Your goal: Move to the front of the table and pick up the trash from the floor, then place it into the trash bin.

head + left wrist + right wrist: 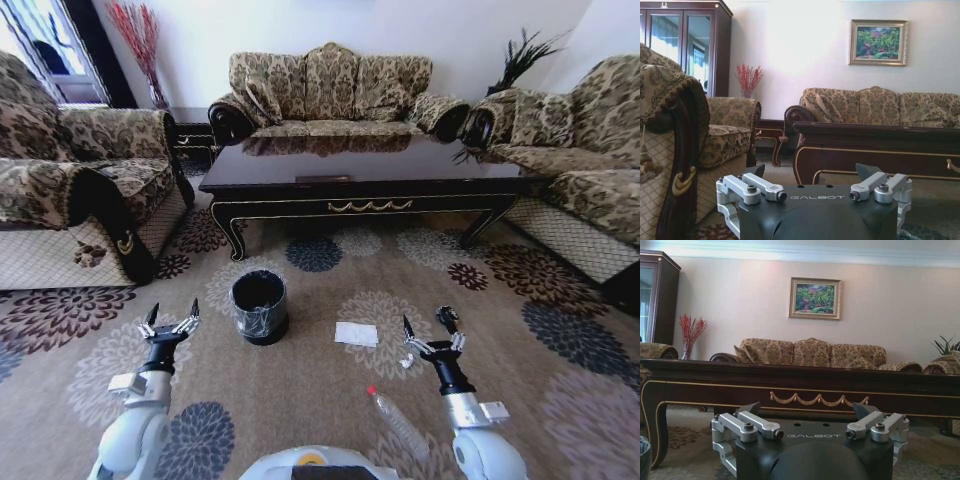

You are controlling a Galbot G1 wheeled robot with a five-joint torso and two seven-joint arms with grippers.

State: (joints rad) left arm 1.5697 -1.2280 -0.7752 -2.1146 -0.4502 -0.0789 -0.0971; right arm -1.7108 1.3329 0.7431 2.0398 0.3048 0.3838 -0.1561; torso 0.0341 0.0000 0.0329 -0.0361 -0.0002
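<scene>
Facing the worktop [360, 170], long and dark brown, across the upper centre of the head view, gold scroll on its front rail. Sofa [330, 85] behind it, armchairs at both frame edges.

Down on the carpet [300, 400], centre-left of the frame: bin [259, 307], black, liner over the rim, standing upright well short of the worktop. Just right of it, apart: paper [356, 334], flat and white. Lower centre-right: bottle [397, 419], clear, red cap, lying on its side. Near the right end effector: a small white scrap [407, 361] and a dark wrapper [446, 316], both on the carpet.

Left end effector [168, 322] at lower left of the head view, fingers spread apart, holding nothing, left of the bin. Right end effector [430, 335] at lower right, fingers likewise apart, empty, right of the paper.

In the wrist views, both end effectors [815, 187] [810, 422] pointed level toward the worktop, finger linkages splayed wide.
</scene>
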